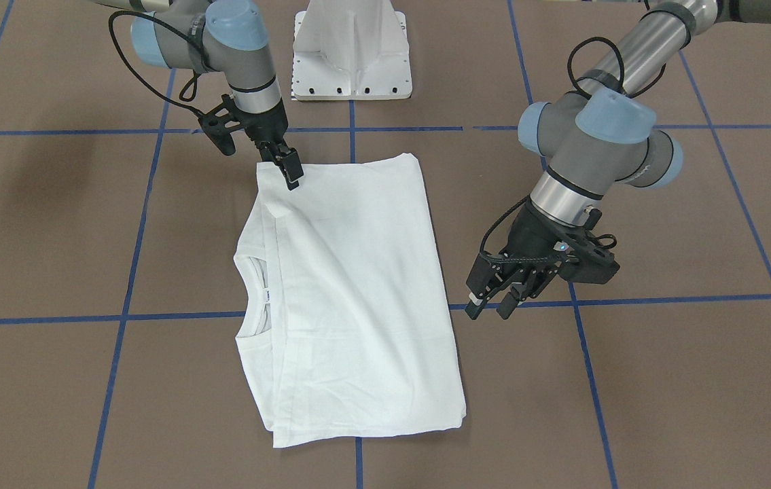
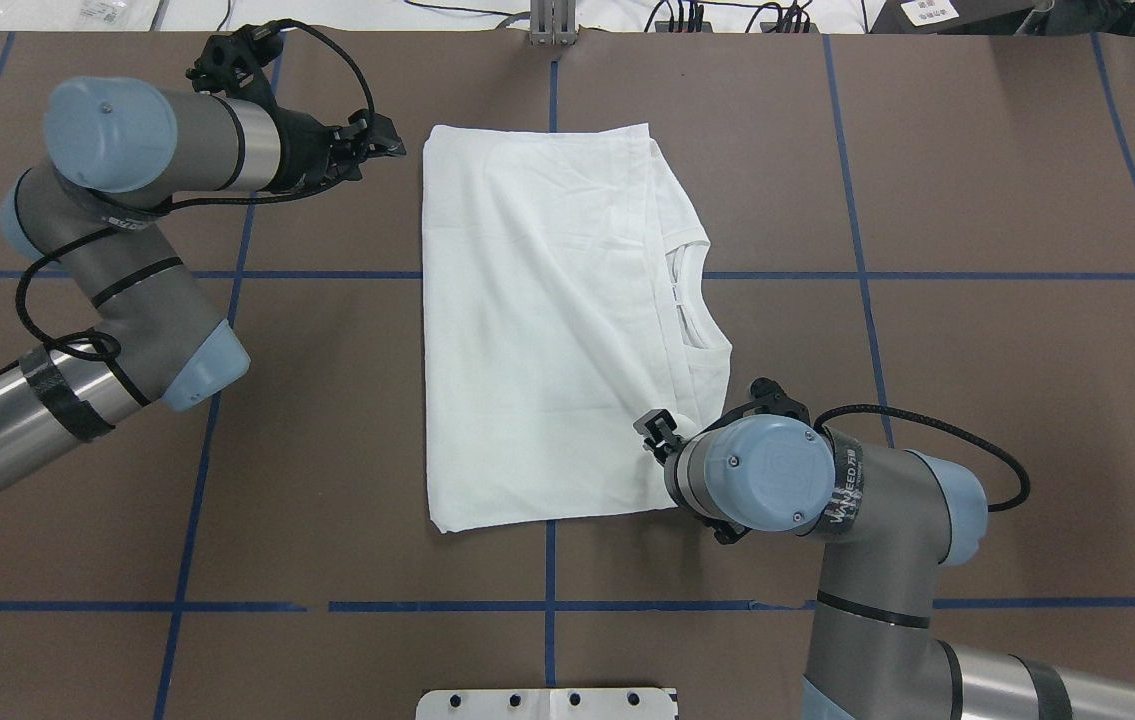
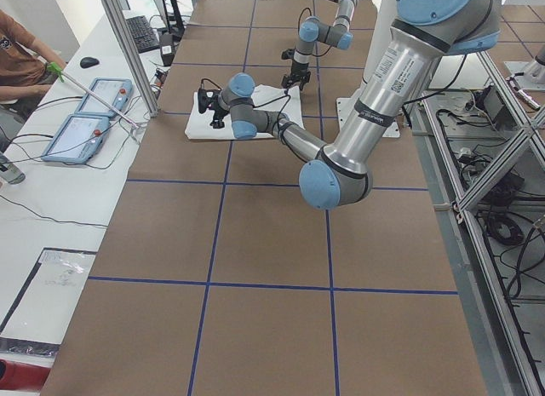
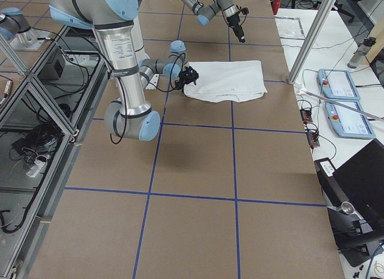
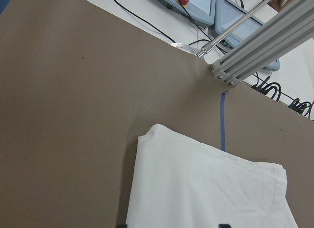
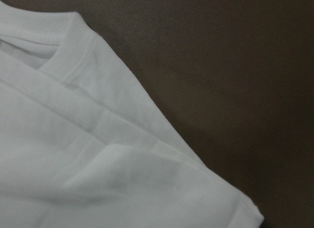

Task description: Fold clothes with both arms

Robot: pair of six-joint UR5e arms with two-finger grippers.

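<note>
The white shirt (image 1: 351,292) lies folded into a rectangle mid-table, its collar (image 1: 253,292) at the view's left edge; the printed text is hidden. It also shows in the overhead view (image 2: 547,330) and in the left wrist view (image 5: 206,189). My right gripper (image 1: 292,178) points down at the shirt's shoulder corner nearest the robot, with its fingers open just over the cloth. The right wrist view shows that shoulder (image 6: 73,164) close up. My left gripper (image 1: 488,311) is open and empty, above the table beside the shirt's far corner (image 2: 432,135).
The white pedestal base (image 1: 351,54) stands at the robot's table edge. Blue tape lines (image 1: 127,316) grid the brown table. Beyond the far edge are control tablets (image 5: 196,2) and an aluminium post (image 5: 260,46). An operator (image 3: 17,55) sits there.
</note>
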